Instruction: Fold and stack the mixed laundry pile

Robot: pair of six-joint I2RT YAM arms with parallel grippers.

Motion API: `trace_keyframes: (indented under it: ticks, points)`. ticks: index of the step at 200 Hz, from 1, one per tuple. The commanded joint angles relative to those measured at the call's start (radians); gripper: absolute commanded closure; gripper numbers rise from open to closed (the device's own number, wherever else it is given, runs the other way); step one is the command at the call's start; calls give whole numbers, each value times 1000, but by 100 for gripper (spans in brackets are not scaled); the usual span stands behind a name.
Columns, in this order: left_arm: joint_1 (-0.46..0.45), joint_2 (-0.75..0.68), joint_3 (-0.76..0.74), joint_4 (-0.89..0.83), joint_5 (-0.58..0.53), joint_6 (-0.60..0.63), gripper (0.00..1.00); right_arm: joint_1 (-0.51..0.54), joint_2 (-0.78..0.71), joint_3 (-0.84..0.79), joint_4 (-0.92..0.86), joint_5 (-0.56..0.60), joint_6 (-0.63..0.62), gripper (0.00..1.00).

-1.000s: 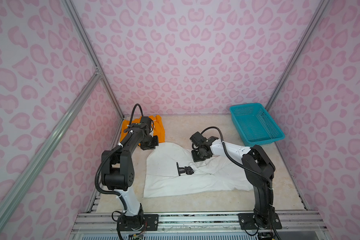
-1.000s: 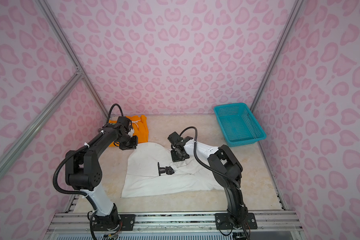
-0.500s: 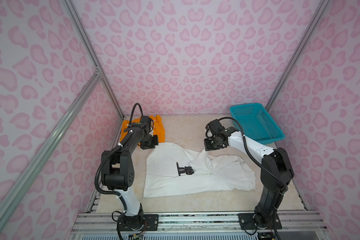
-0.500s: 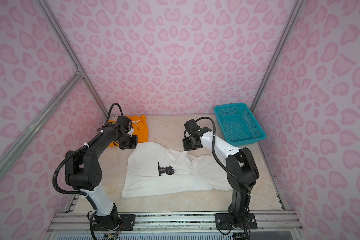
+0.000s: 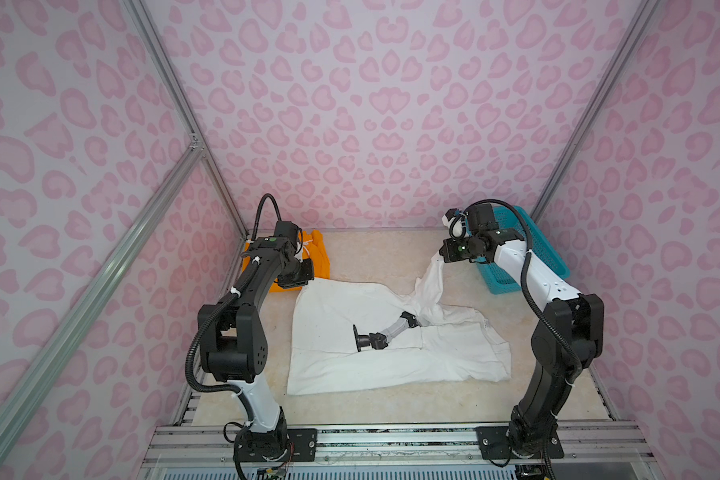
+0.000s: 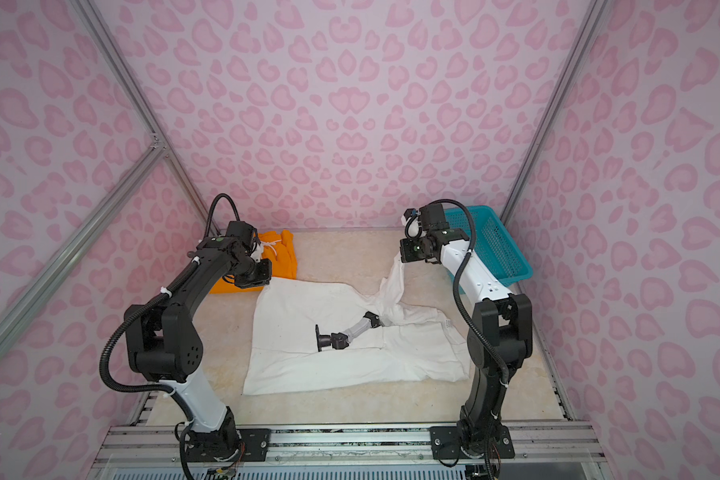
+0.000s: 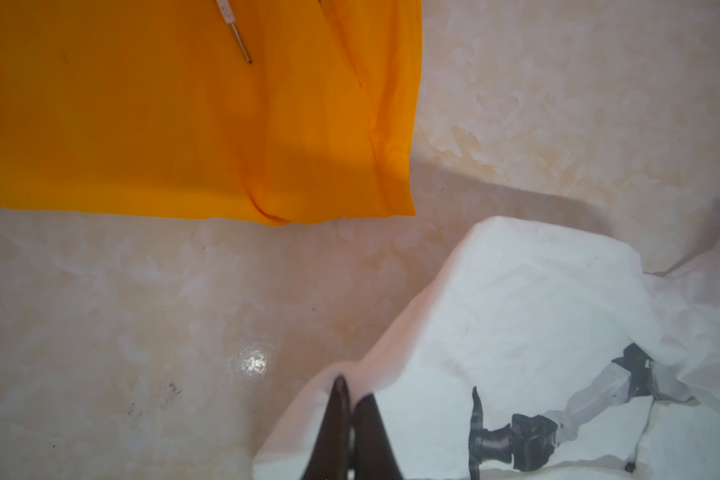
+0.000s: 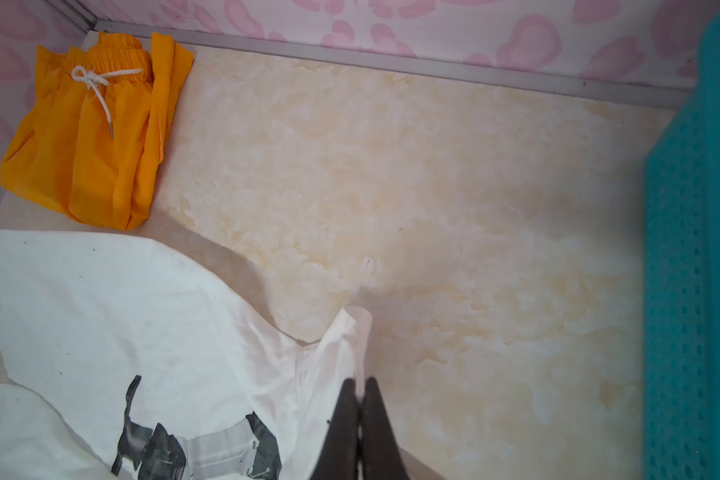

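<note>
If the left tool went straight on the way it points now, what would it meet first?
Probably the bare table just ahead; the orange shorts lie beyond it. Depth is unclear.

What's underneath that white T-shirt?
Only the beige table shows around the T-shirt; the orange shorts lie beside it, apart. Whatever is beneath the cloth is covered.
</note>
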Motion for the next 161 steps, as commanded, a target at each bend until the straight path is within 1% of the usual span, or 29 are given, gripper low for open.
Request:
trace_keyframes:
  ticks: [1,37,57,74,115,148,161]
  points:
    - [7,-26,-5,-10,2,5,97,-10,36,65,79,-74,-66,100]
    - [17,-53,-44,2,-12,4,97,-33,86,129,177,-139,-69,100]
    - [23,-57,-52,-2,-11,11,97,-46,130,189,151,-183,-71,100]
    - [25,-57,-61,-4,-8,24,97,-50,155,215,110,-202,-96,100]
    - [28,-56,-71,-22,-28,35,97,-57,157,209,87,-201,-140,100]
    - [40,-54,-68,-50,-59,43,97,-88,177,219,111,-113,-114,100]
    - [44,-53,-65,-56,-53,47,97,-101,196,236,105,-114,-108,100]
